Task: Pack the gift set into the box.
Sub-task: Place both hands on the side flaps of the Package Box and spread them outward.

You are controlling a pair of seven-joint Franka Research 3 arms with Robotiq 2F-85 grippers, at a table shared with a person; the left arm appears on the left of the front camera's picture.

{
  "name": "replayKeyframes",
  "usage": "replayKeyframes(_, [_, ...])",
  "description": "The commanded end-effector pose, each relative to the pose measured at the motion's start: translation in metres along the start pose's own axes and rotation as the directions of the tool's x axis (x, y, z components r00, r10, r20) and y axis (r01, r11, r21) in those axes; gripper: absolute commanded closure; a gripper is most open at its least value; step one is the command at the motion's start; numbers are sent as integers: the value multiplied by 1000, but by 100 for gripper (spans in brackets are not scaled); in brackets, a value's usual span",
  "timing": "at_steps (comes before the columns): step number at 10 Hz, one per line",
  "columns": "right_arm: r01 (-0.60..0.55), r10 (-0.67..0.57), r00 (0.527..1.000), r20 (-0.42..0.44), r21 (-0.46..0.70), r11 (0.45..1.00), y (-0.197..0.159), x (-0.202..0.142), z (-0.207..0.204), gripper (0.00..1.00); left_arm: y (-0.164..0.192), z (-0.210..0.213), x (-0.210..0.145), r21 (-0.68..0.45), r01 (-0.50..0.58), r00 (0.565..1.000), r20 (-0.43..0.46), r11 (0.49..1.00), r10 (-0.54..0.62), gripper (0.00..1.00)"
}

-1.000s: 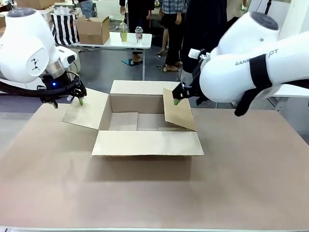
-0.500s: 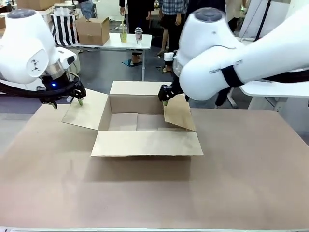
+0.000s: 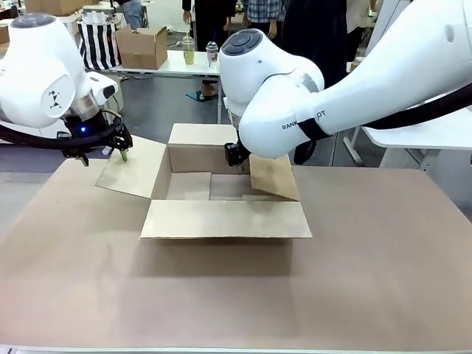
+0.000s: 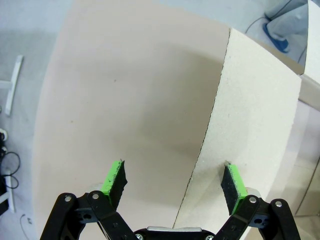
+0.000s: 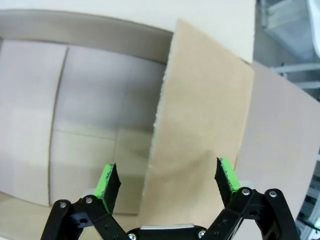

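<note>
Right arm (image 3: 280, 96) swung left over box (image 3: 225, 219) | both jaws wide astride flaps (image 5: 200, 115) | floor (image 3: 188, 184) partly hidden

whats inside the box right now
The box floor that shows is bare cardboard, with its bottom flaps meeting at seams. The right flap leans inward and covers the floor's right end; the near flap hides the front strip.

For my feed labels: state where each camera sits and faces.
Front: fixed on the robot's side, facing across the table at the box; left claw and right claw show.
Left wrist: on that wrist, looking past the left claw at the left flap.
Right wrist: likewise, past the right claw at the right flap.
All share the box.
</note>
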State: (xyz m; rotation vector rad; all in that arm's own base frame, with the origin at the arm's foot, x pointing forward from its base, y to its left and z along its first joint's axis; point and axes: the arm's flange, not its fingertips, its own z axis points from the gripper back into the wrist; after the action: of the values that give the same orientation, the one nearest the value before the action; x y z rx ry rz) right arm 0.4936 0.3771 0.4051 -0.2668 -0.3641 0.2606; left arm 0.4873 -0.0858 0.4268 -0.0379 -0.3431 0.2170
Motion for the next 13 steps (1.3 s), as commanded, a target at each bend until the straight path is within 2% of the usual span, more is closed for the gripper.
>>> replayKeyframes(1, [48, -47, 999, 10, -118, 992, 6, 7, -8, 0, -2, 1, -1, 21, -15, 1000, 10, 1000, 15, 0])
replayKeyframes(4, [77, -71, 997, 38, -203, 976, -17, 1, 4, 0, -2, 1, -1, 21, -15, 1000, 10, 1000, 15, 0])
replayKeyframes(8, [132, -119, 990, 74, -207, 969, -59, -5, 51, 0, -2, 1, -1, 21, -15, 1000, 10, 1000, 15, 0])
replayKeyframes(10, [168, -164, 986, 36, -219, 961, -83, -13, 60, 0, -2, 1, -1, 21, -15, 1000, 10, 1000, 15, 0])
replayKeyframes(13, [226, -229, 973, -10, -137, 965, -127, -36, 53, 0, -2, 1, -1, 21, -15, 1000, 10, 1000, 15, 0])
